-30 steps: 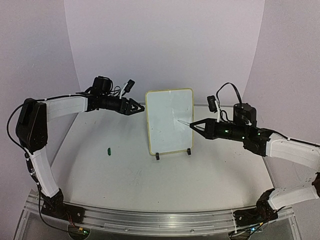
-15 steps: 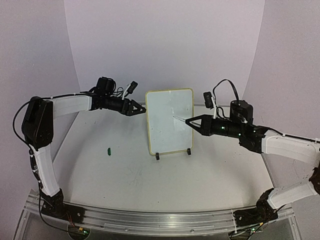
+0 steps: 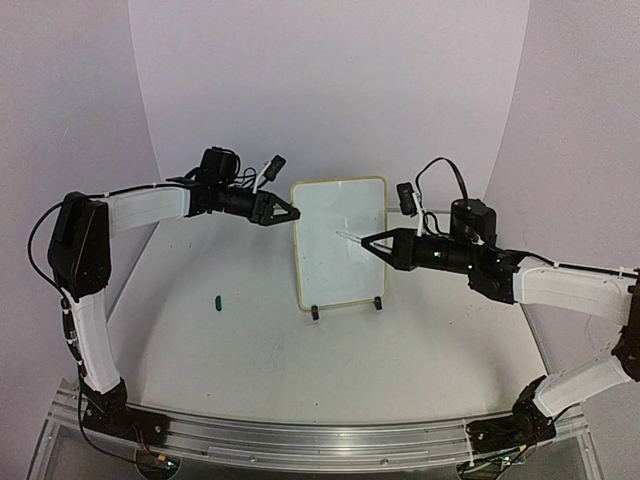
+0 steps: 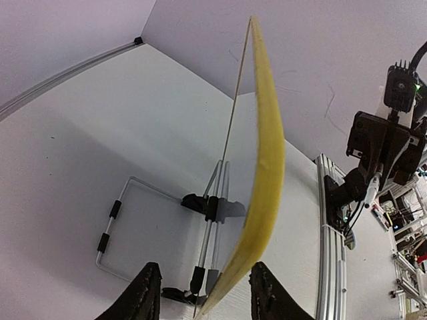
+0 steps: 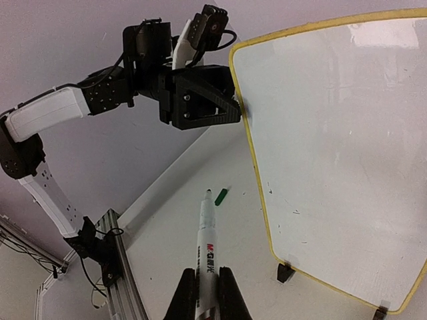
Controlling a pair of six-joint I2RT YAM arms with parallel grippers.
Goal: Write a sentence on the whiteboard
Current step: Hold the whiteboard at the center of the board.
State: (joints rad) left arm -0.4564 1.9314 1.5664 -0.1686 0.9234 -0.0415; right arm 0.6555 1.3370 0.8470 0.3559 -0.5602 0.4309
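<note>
The whiteboard (image 3: 335,225) stands upright on small black feet at mid-table, its pale-yellow frame (image 4: 268,140) edge-on in the left wrist view. No sentence is in view on its white face (image 5: 333,133). My left gripper (image 3: 293,214) is at the board's upper left edge. Its jaws (image 4: 204,267) are open, one on each side of the frame, with a gap on the left. My right gripper (image 3: 366,241) is shut on a white marker (image 5: 208,233), uncapped. The marker's tip (image 3: 340,236) points left in front of the board's face.
A small green marker cap (image 3: 217,299) lies on the table left of the board, also in the right wrist view (image 5: 221,195). The board's wire stand (image 4: 113,227) spreads behind it. A metal rail (image 3: 300,440) runs along the near edge.
My left gripper has moved right onto the board's upper left edge and its jaws have narrowed. My right gripper has carried the marker left, over the board's face.
</note>
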